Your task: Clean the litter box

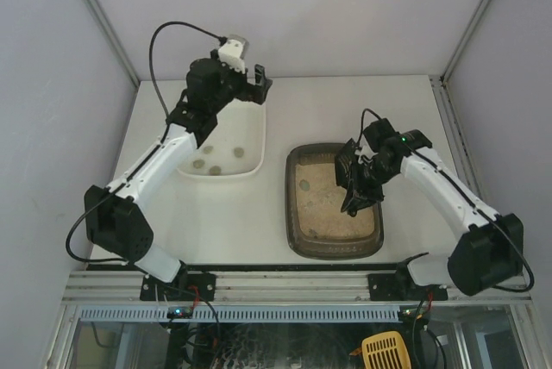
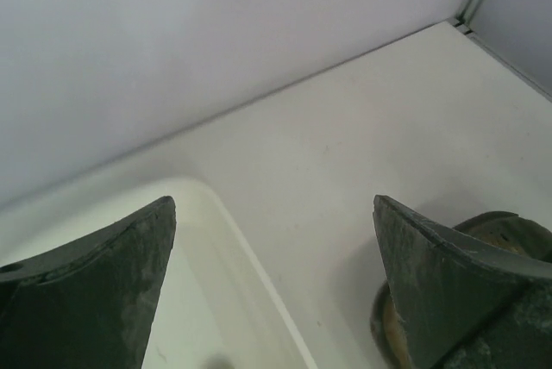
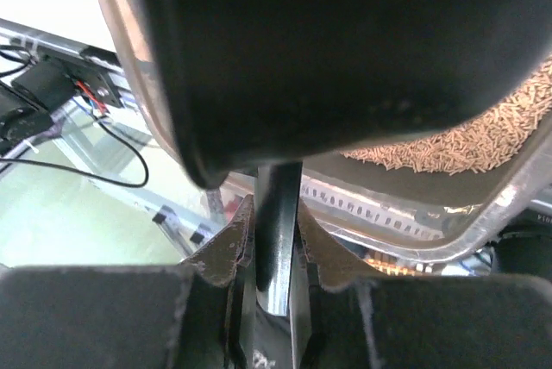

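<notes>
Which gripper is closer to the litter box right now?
Right. The right gripper is directly over the litter box; the left gripper is apart, above the far corner of the white tub.

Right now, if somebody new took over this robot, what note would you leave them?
Left gripper: open, empty, above the far right corner of the white tub.
Right gripper: shut on the handle of a dark scoop, over the litter box.
Done: several clumps lie in the tub.
Left: at least one lump sits on the litter; scoop it across.
</notes>
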